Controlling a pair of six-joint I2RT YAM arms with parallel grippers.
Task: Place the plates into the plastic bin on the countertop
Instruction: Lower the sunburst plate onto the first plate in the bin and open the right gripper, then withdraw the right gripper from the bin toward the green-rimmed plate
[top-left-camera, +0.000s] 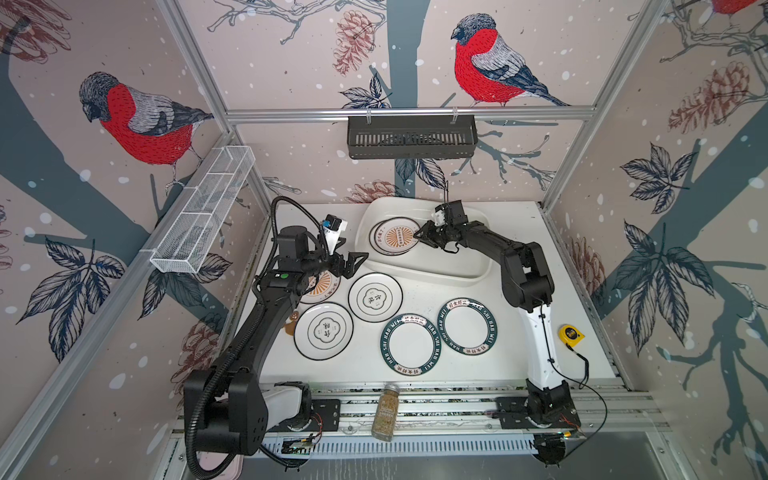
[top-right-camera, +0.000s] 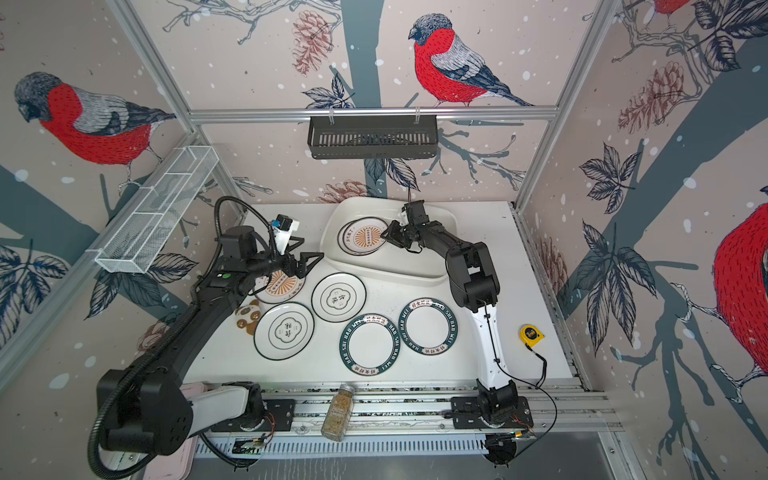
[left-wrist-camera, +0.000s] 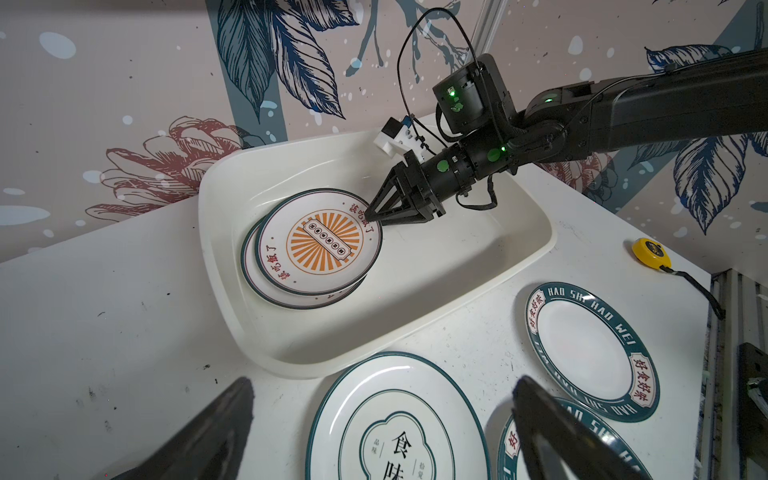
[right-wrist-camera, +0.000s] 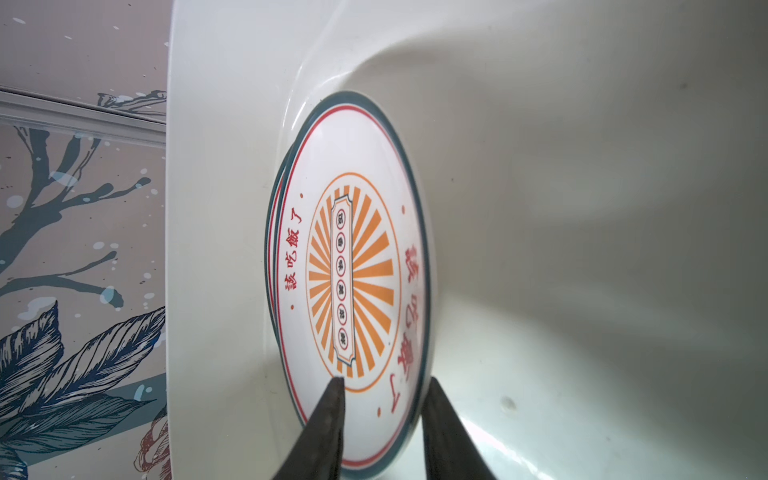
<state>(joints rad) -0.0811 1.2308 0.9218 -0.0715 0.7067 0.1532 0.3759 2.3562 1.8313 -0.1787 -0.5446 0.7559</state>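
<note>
Two plates in bin, five on countertop.

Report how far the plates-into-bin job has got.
Done: two sunburst plates sit stacked in the plastic bin.
In hand: the right claw has its jaws parted around the top one's rim; the left claw hangs open.
Left: five plates on the countertop, one sunburst, two flower-emblem, two green-lettered.

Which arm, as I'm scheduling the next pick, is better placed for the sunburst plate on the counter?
Left, probably. The left tool, open, hovers close by the sunburst plate; the right tool is across in the bin, at the stacked plates.
</note>
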